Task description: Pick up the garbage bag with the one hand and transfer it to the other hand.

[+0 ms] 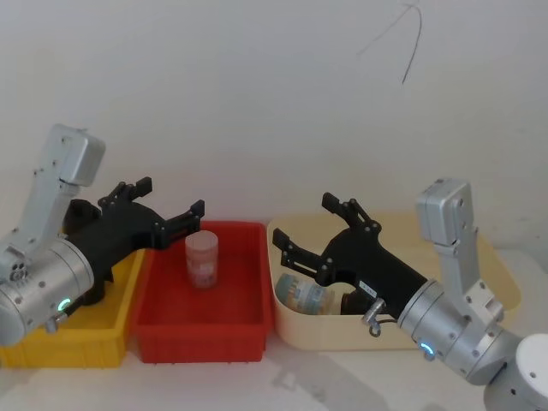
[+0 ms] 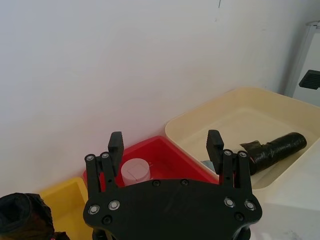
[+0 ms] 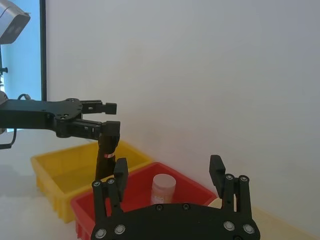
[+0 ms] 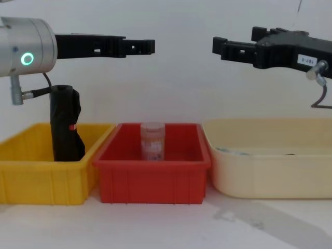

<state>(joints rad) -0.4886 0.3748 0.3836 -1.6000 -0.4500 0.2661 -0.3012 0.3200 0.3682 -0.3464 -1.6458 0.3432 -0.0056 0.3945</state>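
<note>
Evidently nothing is grasped yet: the left claw and right claw hover spread and empty, while the black cylindrical plastic garbage-bag roll stands in the yellow plastic bin at nine o'clock.

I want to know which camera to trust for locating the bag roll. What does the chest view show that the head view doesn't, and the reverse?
Chest view alone: a fuller view of the black cylindrical roll of garbage bags with a small red mark, standing upright in the yellow plastic bin. Head view alone: a labelled jar lying inside the cream plastic tub. Shared: all three containers, the red plastic bin holding an upright clear jar, and the left gripper and right gripper, both raised, open and holding nothing.
</note>
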